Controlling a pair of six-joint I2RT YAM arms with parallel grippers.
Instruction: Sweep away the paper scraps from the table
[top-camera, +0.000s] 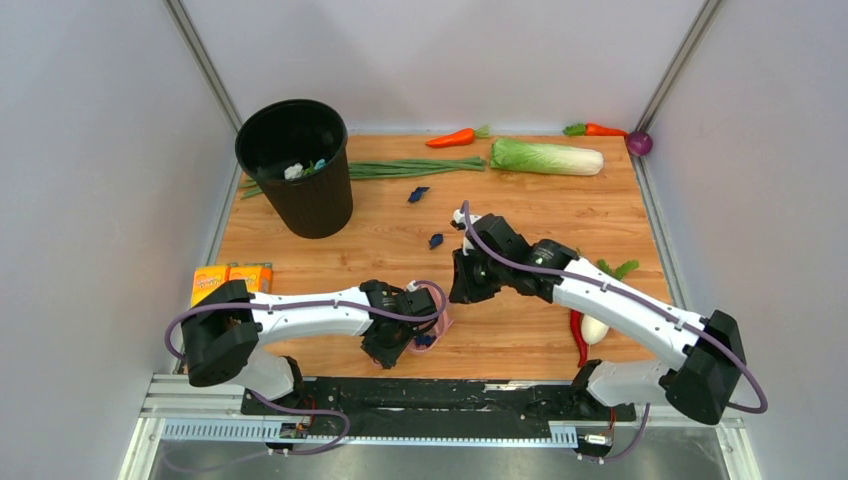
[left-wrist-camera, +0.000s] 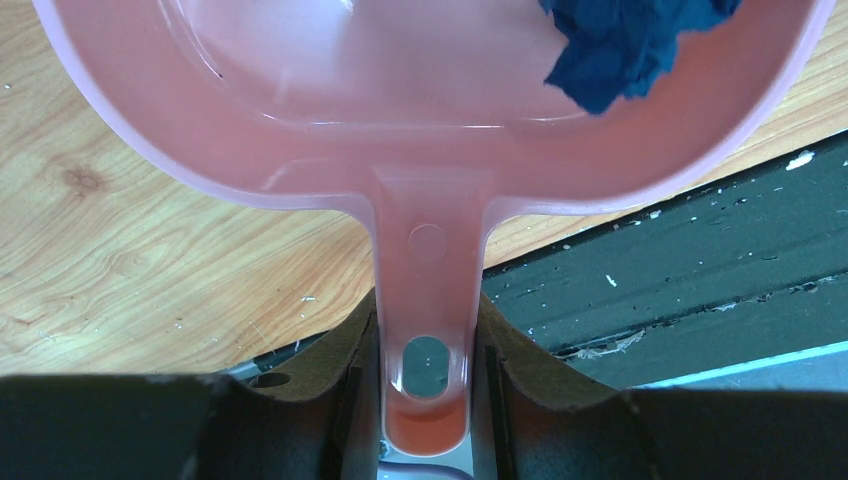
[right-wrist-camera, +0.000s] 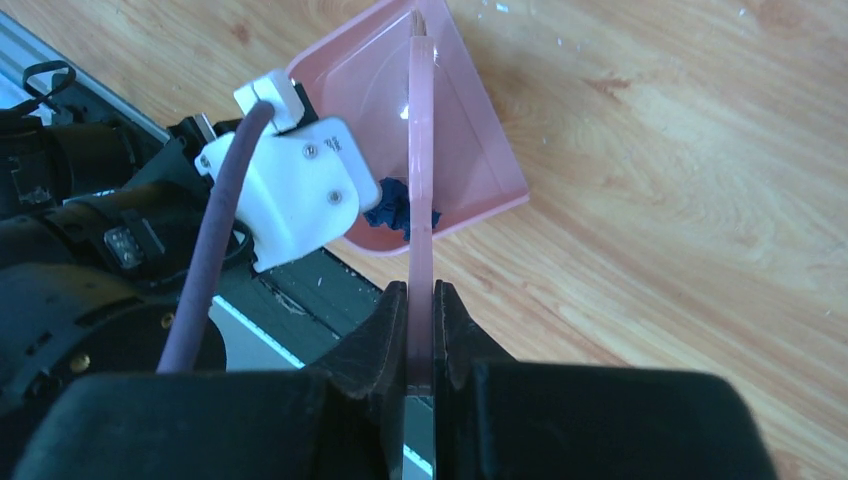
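Two dark navy paper scraps lie on the wood table (top-camera: 560, 220), one (top-camera: 418, 194) farther back and one (top-camera: 436, 240) nearer. A third wad (left-wrist-camera: 630, 50) sits inside the pink dustpan (left-wrist-camera: 400, 100), and it also shows in the right wrist view (right-wrist-camera: 395, 212). My left gripper (left-wrist-camera: 428, 310) is shut on the dustpan's handle at the table's near edge (top-camera: 400, 335). My right gripper (right-wrist-camera: 421, 300) is shut on a flat pink brush (right-wrist-camera: 421, 180), seen edge-on over the dustpan (right-wrist-camera: 470, 150). In the top view it (top-camera: 468, 285) hovers just right of the dustpan (top-camera: 432, 318).
A black bin (top-camera: 296, 165) with white and light-blue trash stands back left. Green onions (top-camera: 415, 168), two carrots, a cabbage (top-camera: 547, 156) and a purple onion (top-camera: 640, 143) line the back. Orange boxes (top-camera: 232, 280) lie left. A chili (top-camera: 579, 335) and a radish lie right. A black-and-silver rail (top-camera: 440, 400) runs along the front.
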